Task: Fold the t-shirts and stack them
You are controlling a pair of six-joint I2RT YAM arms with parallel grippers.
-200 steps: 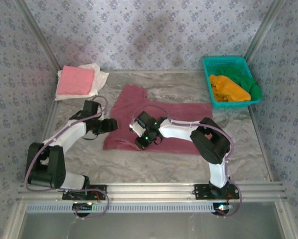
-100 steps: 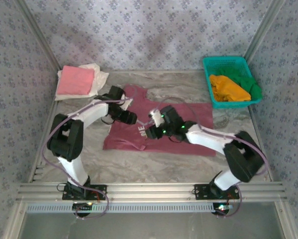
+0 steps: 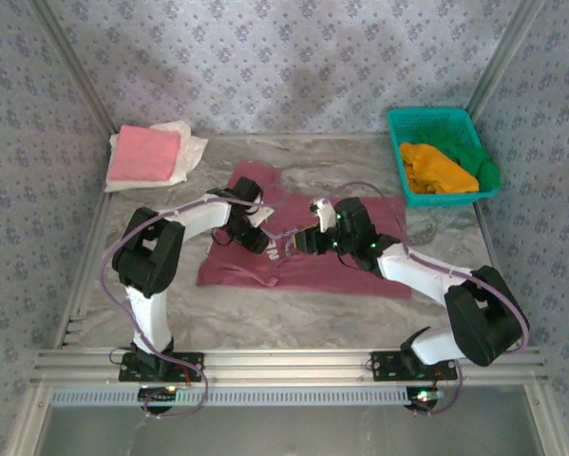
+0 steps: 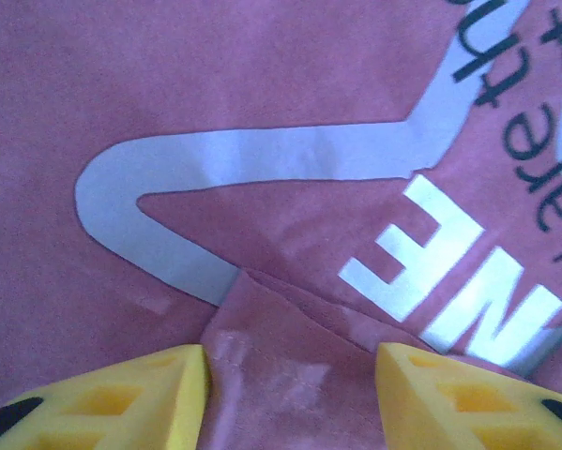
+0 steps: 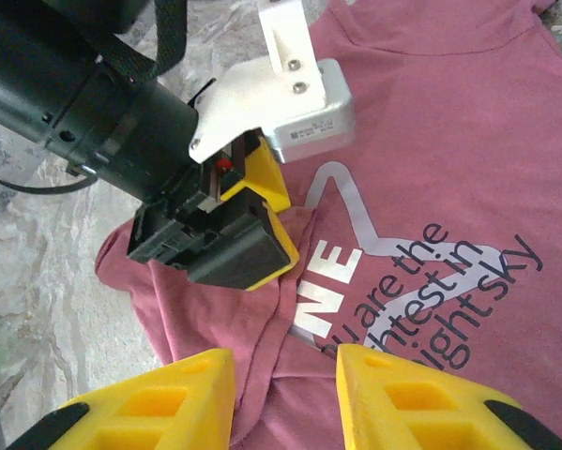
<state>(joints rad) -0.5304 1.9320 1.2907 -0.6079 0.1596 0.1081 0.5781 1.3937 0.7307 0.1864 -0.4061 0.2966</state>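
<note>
Marbled table (image 3: 312,313) — we've got left gripper (image 4: 290,366) spread, straddling a bunched fold of maroon t-shirt (image 3: 227,271), and right gripper part open, held above.

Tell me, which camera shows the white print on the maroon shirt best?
The right wrist view: the white print on the maroon shirt shows the star outline and readable wording. The left wrist view crops to a star tip and "NE"; the top view shows tiny white flecks.

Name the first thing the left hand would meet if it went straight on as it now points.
Probably the maroon cloth t-shirt with white print: a raised fold lies between the open left hand's yellow fingers.
</note>
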